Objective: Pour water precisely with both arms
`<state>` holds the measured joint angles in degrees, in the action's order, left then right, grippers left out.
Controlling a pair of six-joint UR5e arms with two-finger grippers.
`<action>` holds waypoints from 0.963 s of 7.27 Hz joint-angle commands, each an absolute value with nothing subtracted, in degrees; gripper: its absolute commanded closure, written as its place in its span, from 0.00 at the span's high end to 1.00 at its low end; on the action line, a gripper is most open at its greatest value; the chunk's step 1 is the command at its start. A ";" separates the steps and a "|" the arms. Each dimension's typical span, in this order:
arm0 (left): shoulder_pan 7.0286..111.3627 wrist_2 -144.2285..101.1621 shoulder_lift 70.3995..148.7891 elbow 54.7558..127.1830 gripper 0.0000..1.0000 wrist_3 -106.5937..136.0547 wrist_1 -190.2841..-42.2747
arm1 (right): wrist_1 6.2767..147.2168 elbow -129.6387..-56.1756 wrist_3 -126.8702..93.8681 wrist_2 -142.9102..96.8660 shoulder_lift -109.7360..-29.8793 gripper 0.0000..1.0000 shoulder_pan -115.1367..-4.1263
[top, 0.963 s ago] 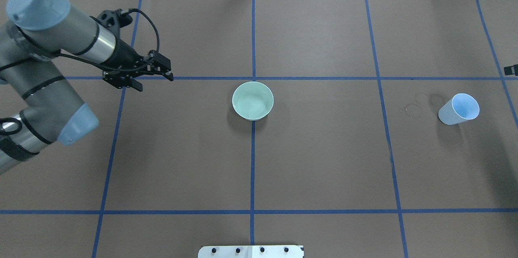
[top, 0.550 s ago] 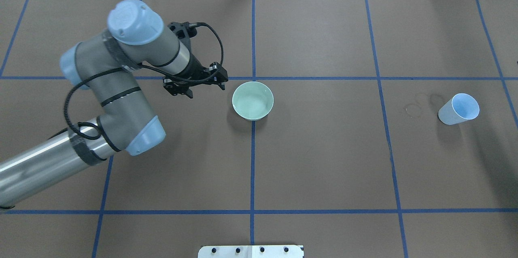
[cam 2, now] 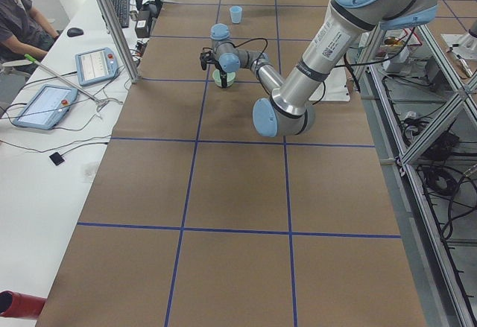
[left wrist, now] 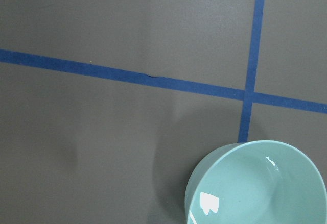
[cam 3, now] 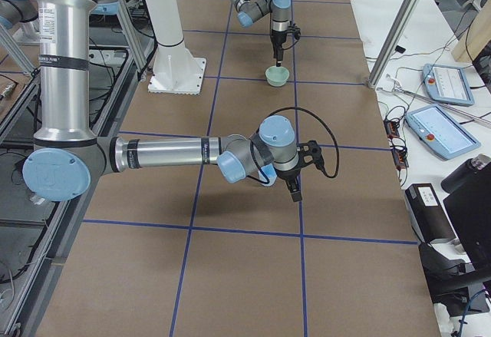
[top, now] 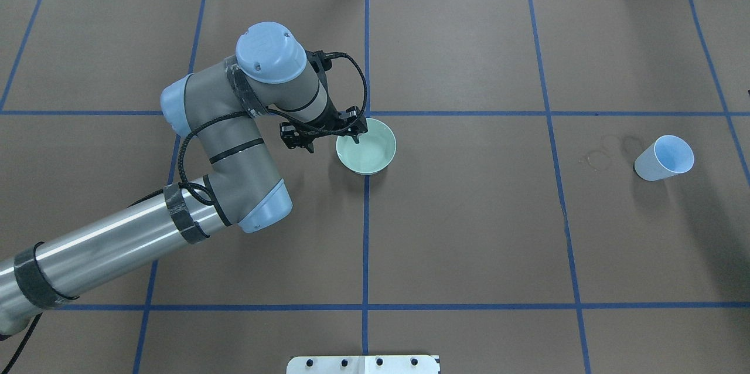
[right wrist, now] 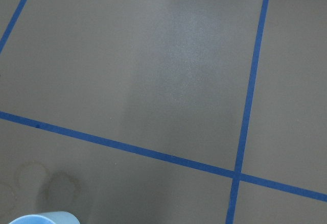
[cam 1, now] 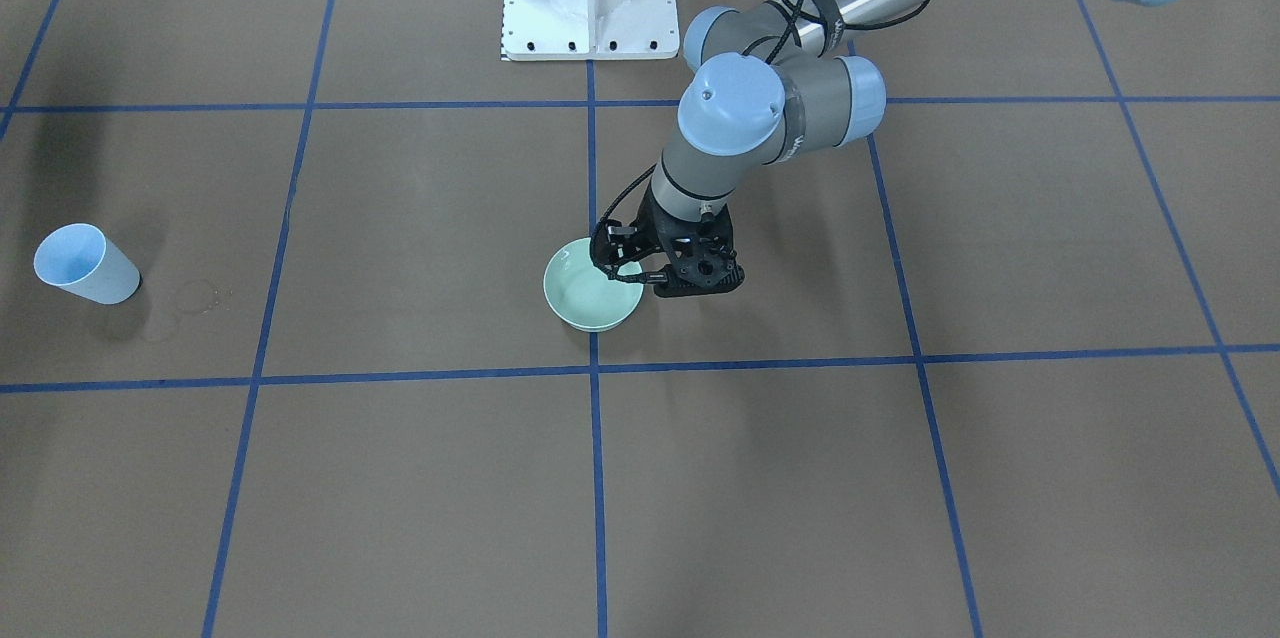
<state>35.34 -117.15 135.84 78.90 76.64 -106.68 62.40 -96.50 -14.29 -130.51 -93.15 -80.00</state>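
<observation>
Brown table (top: 469, 233) crossed by blue tape lines (top: 365, 233).

We note the left arm (top: 234, 145) bent over mid-table, left gripper (top: 331, 142) spread astride the bowl (top: 375, 157) rim; right arm (cam 3: 169, 153) low, well apart.

grey left arm (top: 234, 148), pale-green bowl (top: 374, 155), pale-blue cup (top: 665, 158)

Bright, even overhead light; soft shadows fall beside the glossy pale-green round bowl (top: 375, 154) and pale-blue plastic cup (top: 649, 166). White glints mark the bowl's inside; focus is sharp.
</observation>
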 commanded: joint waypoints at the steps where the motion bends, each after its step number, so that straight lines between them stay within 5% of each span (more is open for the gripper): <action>1: 34.45 -117.07 136.76 76.99 0.82 76.64 -106.70 | 62.40 -96.77 -14.24 -130.87 -92.99 1.00 -80.07; 6: 34.28 -117.07 136.76 76.73 0.37 76.73 -106.70 | 62.49 -96.77 -14.33 -130.87 -92.90 1.00 -80.16; 7: 34.36 -117.07 136.76 76.55 0.22 76.64 -106.79 | 62.40 -96.77 -14.24 -130.87 -92.81 1.00 -80.24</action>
<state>34.33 -117.07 136.76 76.70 76.71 -106.74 62.46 -96.77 -14.28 -130.87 -92.88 -80.18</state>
